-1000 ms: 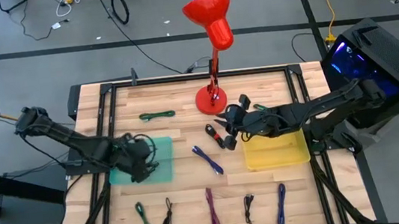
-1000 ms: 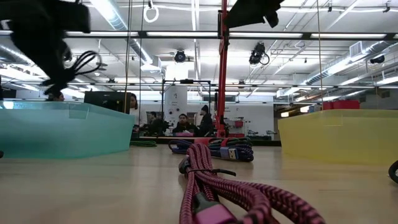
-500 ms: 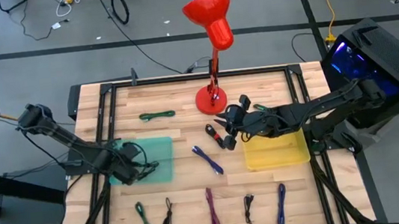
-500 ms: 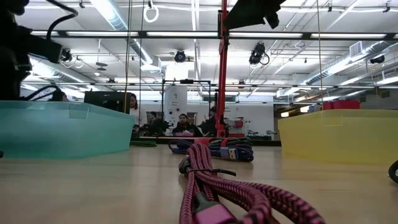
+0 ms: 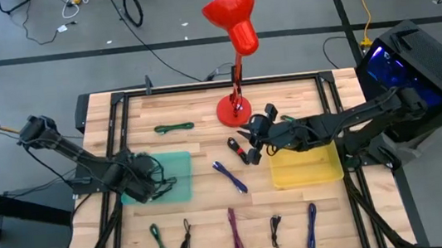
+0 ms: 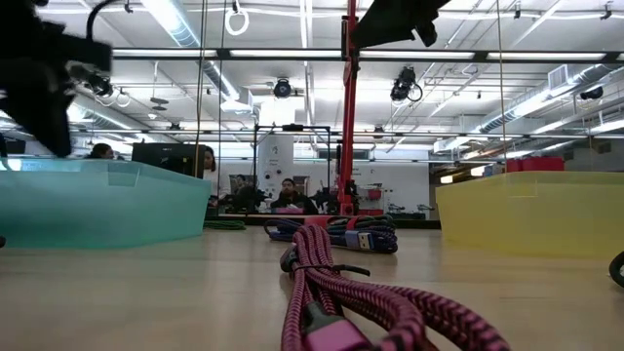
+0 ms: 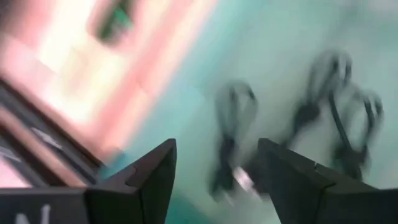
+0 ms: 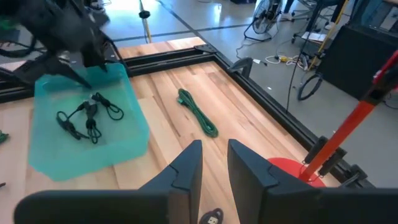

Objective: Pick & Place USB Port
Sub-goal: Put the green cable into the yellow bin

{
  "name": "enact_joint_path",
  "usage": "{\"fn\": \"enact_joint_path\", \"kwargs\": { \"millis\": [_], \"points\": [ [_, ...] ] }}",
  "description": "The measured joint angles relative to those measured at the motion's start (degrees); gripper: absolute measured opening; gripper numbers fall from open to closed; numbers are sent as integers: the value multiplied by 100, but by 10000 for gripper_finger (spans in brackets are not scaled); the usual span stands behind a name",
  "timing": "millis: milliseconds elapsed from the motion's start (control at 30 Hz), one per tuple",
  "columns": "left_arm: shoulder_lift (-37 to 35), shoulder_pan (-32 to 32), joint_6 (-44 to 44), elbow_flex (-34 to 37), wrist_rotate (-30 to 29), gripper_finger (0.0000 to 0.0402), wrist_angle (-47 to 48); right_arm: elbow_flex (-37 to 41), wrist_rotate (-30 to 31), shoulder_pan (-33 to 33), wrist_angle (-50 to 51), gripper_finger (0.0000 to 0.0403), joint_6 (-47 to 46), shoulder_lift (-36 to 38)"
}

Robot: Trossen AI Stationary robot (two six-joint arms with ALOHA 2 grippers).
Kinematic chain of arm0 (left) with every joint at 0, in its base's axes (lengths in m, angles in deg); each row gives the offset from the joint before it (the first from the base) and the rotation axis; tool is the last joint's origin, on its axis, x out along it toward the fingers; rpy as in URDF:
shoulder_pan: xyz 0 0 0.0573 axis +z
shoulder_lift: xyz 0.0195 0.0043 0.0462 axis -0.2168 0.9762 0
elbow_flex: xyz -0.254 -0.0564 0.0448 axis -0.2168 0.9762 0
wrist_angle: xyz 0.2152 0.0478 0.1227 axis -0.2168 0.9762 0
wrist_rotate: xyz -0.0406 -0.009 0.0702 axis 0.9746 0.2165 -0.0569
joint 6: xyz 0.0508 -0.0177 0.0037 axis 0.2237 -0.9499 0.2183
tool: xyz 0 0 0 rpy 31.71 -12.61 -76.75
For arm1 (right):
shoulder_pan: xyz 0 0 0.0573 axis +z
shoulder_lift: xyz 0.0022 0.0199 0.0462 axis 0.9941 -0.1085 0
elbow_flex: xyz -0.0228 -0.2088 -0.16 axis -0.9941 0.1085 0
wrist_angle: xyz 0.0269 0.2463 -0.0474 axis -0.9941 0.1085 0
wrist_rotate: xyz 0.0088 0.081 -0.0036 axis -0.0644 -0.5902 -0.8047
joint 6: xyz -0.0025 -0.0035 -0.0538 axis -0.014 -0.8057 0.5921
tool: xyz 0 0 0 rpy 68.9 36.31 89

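A: From above, how far along?

B: Partly, at a guess. Left gripper (image 5: 142, 181) over the teal bin (image 5: 180, 187) near the table's (image 5: 193, 102) left edge. Yellow bin (image 5: 305, 169) by the right edge looks bare. Right gripper (image 5: 249, 133) hovering mid-table, beside the lamp (image 5: 234, 110).

A: Left to move?

B: Plenty: a row of cables (image 5: 234, 233) along the front edge, a blue cable (image 5: 229, 176) at centre, a green cable (image 5: 174, 128) toward the far edge.

A: At table level?

B: Left gripper (image 6: 44, 88) above the teal bin's (image 6: 97, 200) rim, clear of the wall. Magenta cable (image 6: 331, 292) in front, open wood either side.

A: Left wrist?

B: Blurred, but fingers (image 7: 152, 180) spread wide, carrying nothing. Black cables (image 7: 233, 134) lying below on the bin floor, so probably just delivered.

A: Right wrist?

B: Fingers (image 8: 186, 171) slightly parted, nothing seen between. Black cables (image 8: 87, 118) settled inside the teal bin (image 8: 130, 134). A green cable on the boards ahead; the lamp's base and the bin walls to mind.
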Motion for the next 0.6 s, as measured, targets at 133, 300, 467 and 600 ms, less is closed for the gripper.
{"fn": "enact_joint_path", "kwargs": {
  "millis": [133,300,467,600],
  "points": [
    [-4,238,466,-561,-1171,232,619,2,4,-56,0,78,-39,0],
    [-4,1087,1541,-965,-1665,233,835,6,-2,-51,-2,78,-41,0],
    [-4,2334,3040,-989,-1597,233,263,6,-5,-53,-165,78,-43,-2],
    [-2,3346,4468,-989,-1326,233,-639,6,-177,-52,-260,78,-44,-2]
  ]
}}
